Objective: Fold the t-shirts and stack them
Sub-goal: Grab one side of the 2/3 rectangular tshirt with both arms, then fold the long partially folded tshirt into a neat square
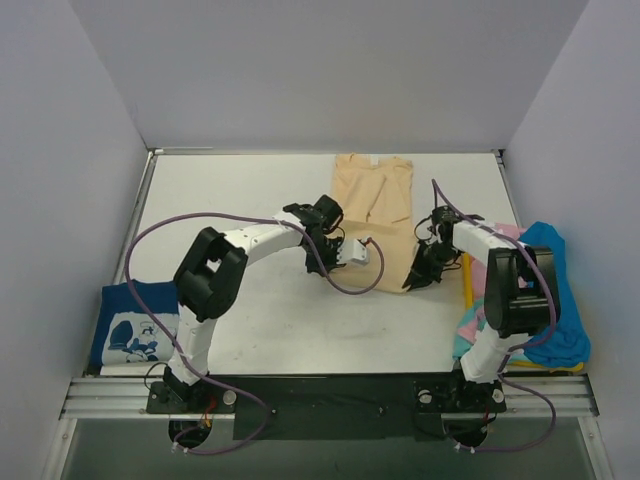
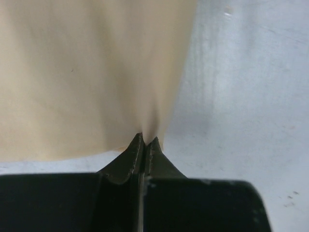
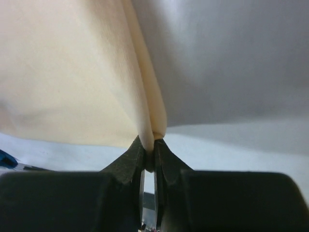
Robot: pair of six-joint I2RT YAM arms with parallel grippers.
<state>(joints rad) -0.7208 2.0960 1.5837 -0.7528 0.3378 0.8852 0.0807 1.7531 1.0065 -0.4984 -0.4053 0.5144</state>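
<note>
The left gripper (image 2: 146, 140) and right gripper (image 3: 150, 141) are both pinched tight on the near hem of the tan t-shirt (image 1: 375, 195), which lies toward the table's (image 1: 250, 320) far edge; it is light, limp cloth, likely best held by its corners.

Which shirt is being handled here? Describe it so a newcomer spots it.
On the white table, look far centre, between the arms. The tan t-shirt lies there, its near edge pinched by the left gripper and right gripper. It alone is plain beige; the navy printed tee lies near left, the bright pile right.
</note>
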